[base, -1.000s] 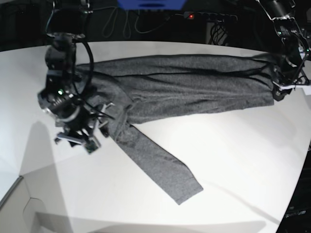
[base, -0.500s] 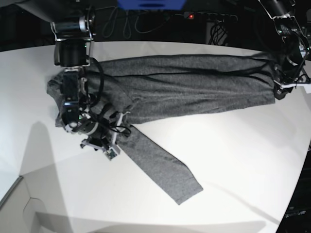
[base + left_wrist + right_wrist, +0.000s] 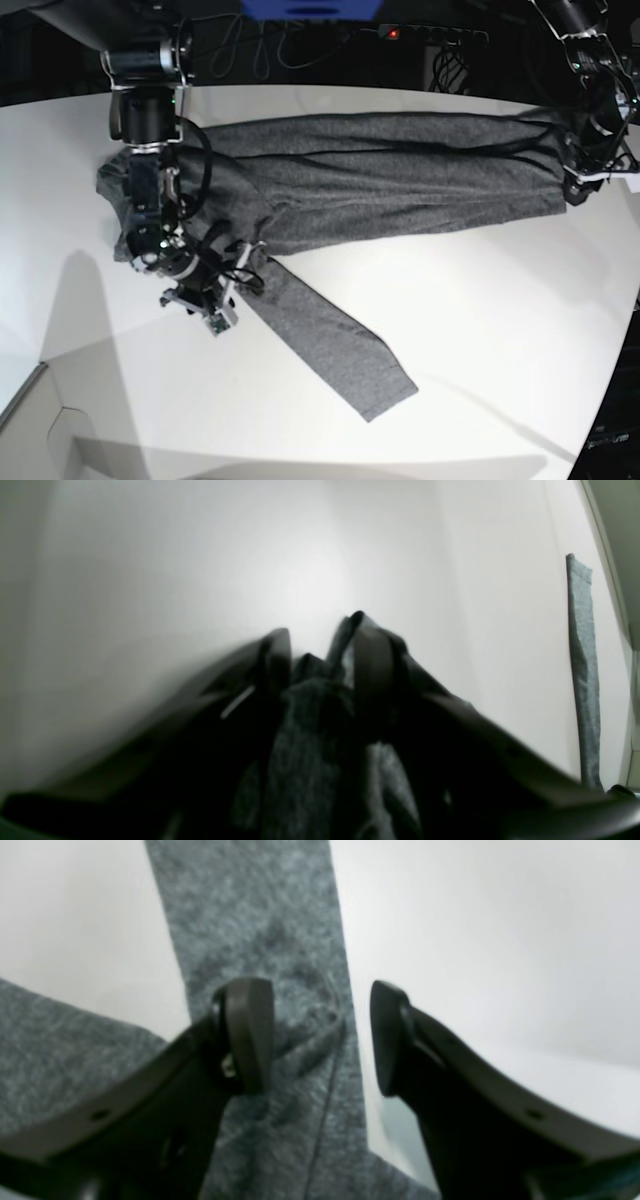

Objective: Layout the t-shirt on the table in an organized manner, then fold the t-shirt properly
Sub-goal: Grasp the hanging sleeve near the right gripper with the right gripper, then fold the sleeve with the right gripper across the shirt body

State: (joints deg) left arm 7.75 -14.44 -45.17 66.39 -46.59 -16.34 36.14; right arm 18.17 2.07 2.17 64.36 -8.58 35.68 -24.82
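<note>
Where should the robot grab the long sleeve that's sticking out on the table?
Probably at the top of the sleeve, where it meets the shirt, coming straight down. The right gripper hangs there with its jaws apart, and the cloth lies flat, so an edge pinch suits.

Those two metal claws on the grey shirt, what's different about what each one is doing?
The left gripper is clamped on a bunched fold of the t-shirt; the right gripper stands open, holding nothing. The left one sits at the shirt's end near the table edge; the right one hangs over the top of the sleeve that lies out across the table. Both have dark fingers and are at the same garment.
</note>
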